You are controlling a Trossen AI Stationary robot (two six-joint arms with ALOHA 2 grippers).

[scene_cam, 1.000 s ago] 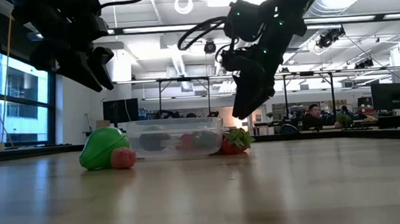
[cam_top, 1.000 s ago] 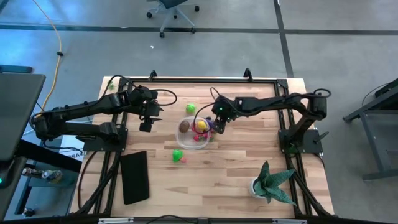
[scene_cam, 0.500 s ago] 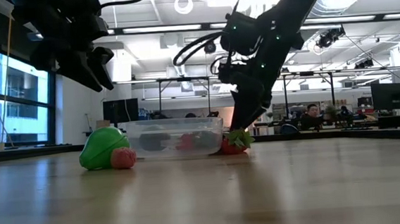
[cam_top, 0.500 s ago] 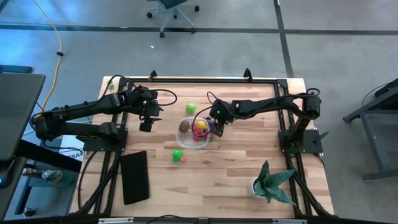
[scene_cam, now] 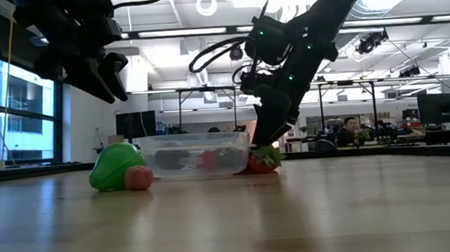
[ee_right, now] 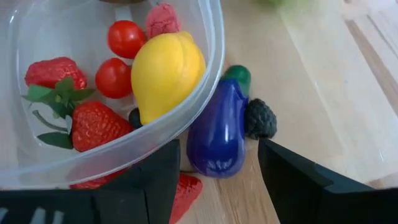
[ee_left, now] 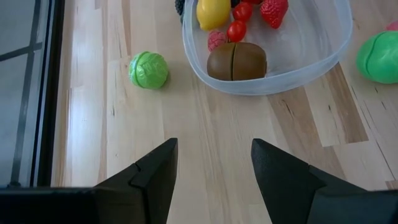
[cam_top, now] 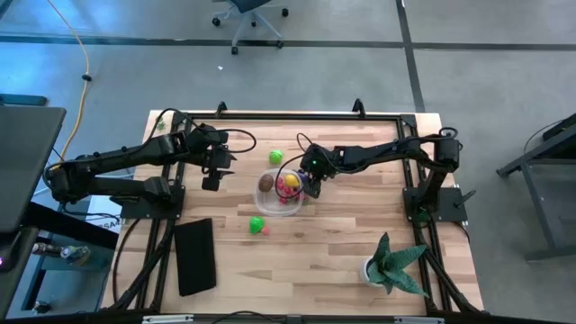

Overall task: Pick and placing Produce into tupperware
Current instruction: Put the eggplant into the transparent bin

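Note:
The clear tub [cam_top: 279,212] sits mid-table and holds a lemon [ee_right: 166,71], tomatoes, strawberries, a raspberry and a brown kiwi [ee_left: 236,60]. Against its right wall on the wood lie a purple eggplant [ee_right: 217,134], a dark blackberry [ee_right: 260,118] and a strawberry [scene_cam: 263,161]. My right gripper [ee_right: 217,146] is open, low over the eggplant, a finger on either side, not touching. My left gripper [cam_top: 213,180] hangs open above the table left of the tub. A green ball [ee_left: 148,70] lies beyond the tub; a green fruit [scene_cam: 117,167] with a small red one lies nearer.
A flat black slab [cam_top: 194,256] lies near the table's near left corner. A spiky potted plant [cam_top: 393,265] stands at the near right. Bare wood spreads between them. A person [scene_cam: 354,129] sits far off in the room behind the table.
My right gripper has come down and shifted a little toward the table's left, closing in on the produce beside the tub's right wall. My left arm and all the produce have kept still.

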